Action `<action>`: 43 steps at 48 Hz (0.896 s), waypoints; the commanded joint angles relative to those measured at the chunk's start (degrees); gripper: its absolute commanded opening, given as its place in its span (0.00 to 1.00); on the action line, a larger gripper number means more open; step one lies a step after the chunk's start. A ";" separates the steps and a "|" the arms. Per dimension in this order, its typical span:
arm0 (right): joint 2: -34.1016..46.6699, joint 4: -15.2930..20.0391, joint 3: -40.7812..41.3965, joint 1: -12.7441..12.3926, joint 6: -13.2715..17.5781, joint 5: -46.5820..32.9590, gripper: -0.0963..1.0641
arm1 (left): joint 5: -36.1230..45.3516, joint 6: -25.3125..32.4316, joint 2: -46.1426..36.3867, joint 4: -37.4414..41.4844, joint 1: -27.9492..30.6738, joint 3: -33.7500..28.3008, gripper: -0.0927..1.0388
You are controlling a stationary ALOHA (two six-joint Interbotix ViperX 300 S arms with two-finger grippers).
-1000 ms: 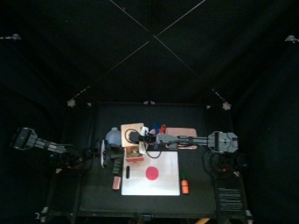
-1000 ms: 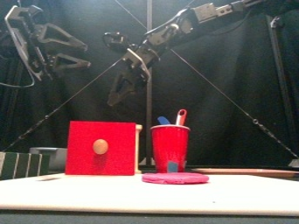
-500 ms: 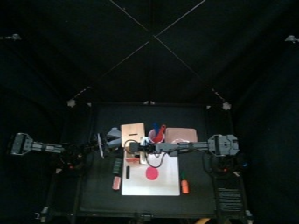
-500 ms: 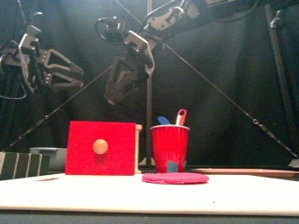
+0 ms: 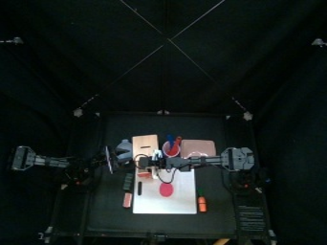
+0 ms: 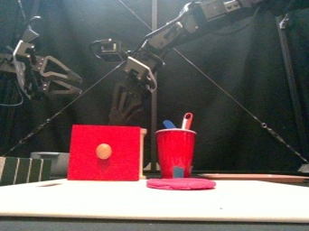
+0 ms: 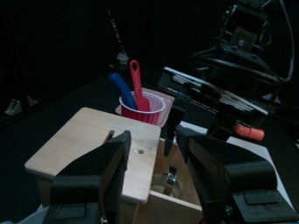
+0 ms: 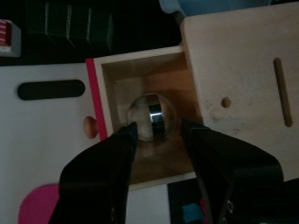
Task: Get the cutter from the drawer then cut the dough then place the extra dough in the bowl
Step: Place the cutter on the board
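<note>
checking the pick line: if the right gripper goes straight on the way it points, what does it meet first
Most likely the metal cutter, lying in the open drawer in line with the right gripper and its open jaws; how far above it the gripper hangs is unclear.

No legible text, labels, brands or numbers in any view. Box (image 6: 107, 153), cup (image 6: 176, 152) and board (image 8: 41, 122) show plain surfaces only.
</note>
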 commanded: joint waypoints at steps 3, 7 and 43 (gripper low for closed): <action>-0.53 -0.09 -1.76 -0.35 0.00 -0.53 0.77 | -0.26 0.09 0.00 0.26 0.26 0.26 0.81; 0.26 -0.09 -2.29 -0.44 0.00 -0.88 0.77 | -0.18 0.09 0.00 0.26 0.35 0.62 0.81; 3.78 -0.09 -6.59 -0.97 -0.18 0.70 0.50 | -0.09 -0.26 0.00 -0.53 0.35 1.93 0.81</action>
